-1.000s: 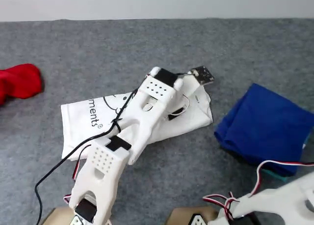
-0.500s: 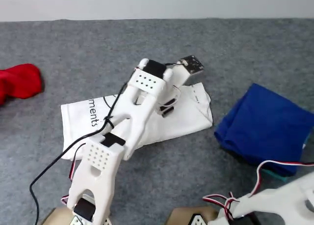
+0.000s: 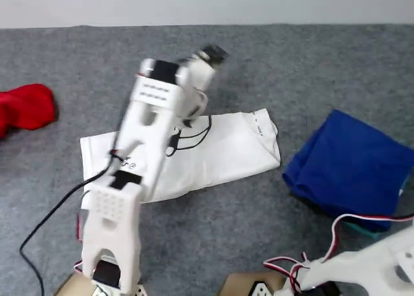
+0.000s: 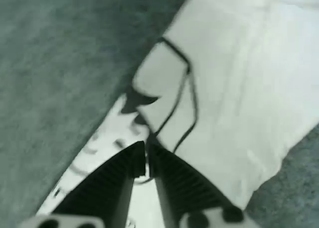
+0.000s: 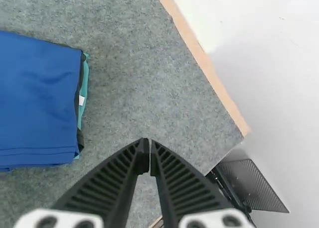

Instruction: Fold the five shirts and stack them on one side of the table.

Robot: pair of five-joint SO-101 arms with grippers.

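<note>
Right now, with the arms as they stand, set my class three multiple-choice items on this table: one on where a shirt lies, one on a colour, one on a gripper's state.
1. Where does the red shirt lie?
A. On the folded stack
B. Far out on the left arm's side
C. Under the white shirt

2. What colour is the top shirt of the folded stack?
A. Blue
B. White
C. Red

3. How is the right gripper?
A. Open wide
B. Shut on the top shirt
C. Shut, holding nothing

Answers:
1 B: it lies by itself on that side, apart from the white shirt.
2 A: the blue shirt tops the stack, with a teal edge showing under it.
3 C: its fingers meet over bare grey mat.
</note>
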